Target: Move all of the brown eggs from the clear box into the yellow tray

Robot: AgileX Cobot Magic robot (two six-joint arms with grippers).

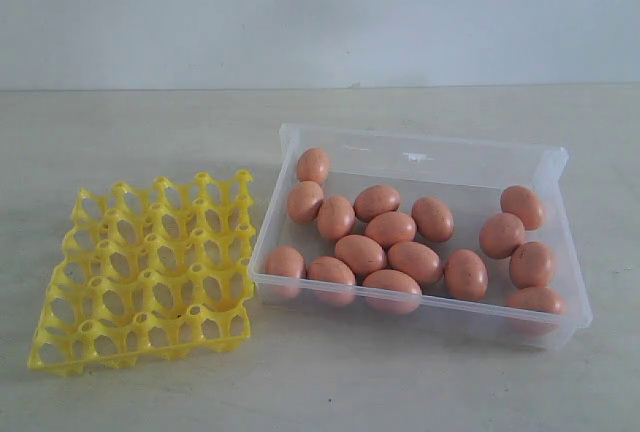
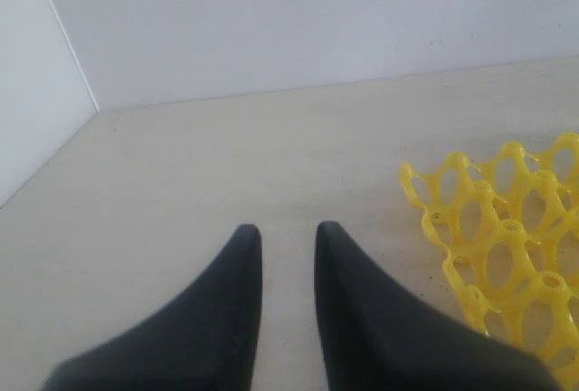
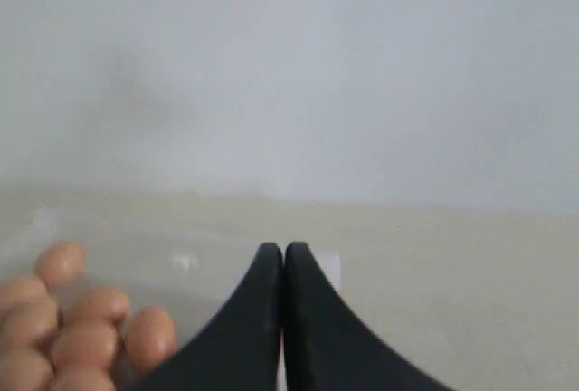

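Inside the clear box (image 1: pixel 470 157), just right of the yellow tray (image 1: pixel 160 252) on the worktop (image 1: pixel 320 392): brown eggs (image 1: pixel 390 229), all lying on their sides, long axes mostly slanted or crosswise, few pointing alike. Left claw (image 2: pixel 288 228) slightly parted, gripping nothing; right claw (image 3: pixel 284 248) pressed shut, empty.

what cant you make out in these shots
- Exterior view: neither arm is in frame, so where the grippers stand relative to the clear box is unknown.
- Left wrist view: the picture's edge cuts off the yellow tray near the left gripper.
- Right wrist view: blurred; the brown eggs are cut off by the edge beside the right gripper, so uncountable there.
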